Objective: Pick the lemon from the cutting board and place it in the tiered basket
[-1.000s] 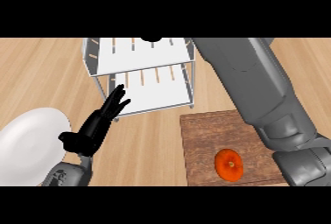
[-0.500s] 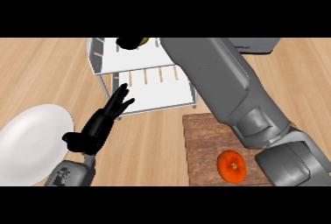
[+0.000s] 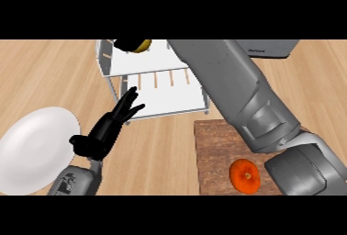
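Note:
The white tiered basket (image 3: 108,69) stands at the back middle of the wooden counter. My right forearm stretches up across it, and my right hand (image 3: 125,44) is at the basket's far left corner, curled round the yellow lemon (image 3: 143,46), of which only a sliver shows. The wooden cutting board (image 3: 213,156) lies at the lower right, partly under my right arm. My left hand (image 3: 105,131) rests open at the lower left, fingers pointing up toward the basket's front edge.
An orange round fruit (image 3: 245,176) lies on the cutting board near its front. A white plate (image 3: 34,149) sits at the left edge, beside my left hand. A grey appliance corner (image 3: 274,47) shows at the top right.
My right hand has travelled left over the basket's far side with the lemon, from the middle to the left corner. The left hand has stayed still.

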